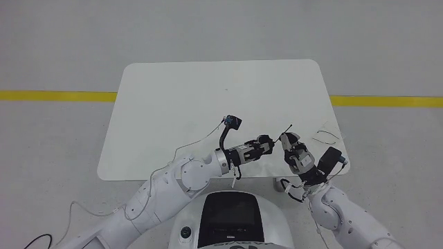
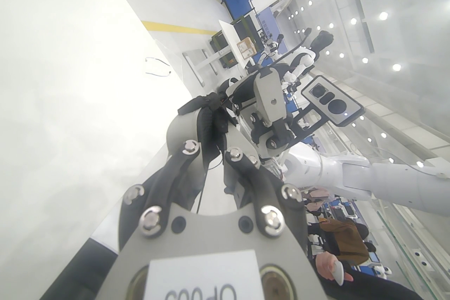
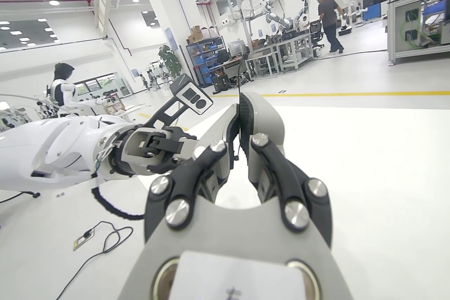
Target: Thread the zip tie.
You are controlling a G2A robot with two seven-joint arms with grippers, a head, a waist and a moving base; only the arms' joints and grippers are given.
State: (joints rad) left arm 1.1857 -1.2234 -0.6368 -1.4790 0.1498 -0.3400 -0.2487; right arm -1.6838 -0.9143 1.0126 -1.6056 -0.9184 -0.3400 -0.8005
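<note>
Your right gripper (image 3: 239, 115) is clenched on the zip tie (image 3: 240, 83). The strap stands out past its fingertips, and a short tail hangs back toward the wrist. Your left gripper (image 2: 212, 111) sits just beside it, fingers closed on a thin dark strand, apparently the same tie. Hold both grips firm. Align the free end with the head's slot before advancing, then feed straight and slowly, because the strap will likely flex. Ignore the loose ties (image 1: 327, 136) on the table (image 1: 208, 97), outboard of the right gripper.
</note>
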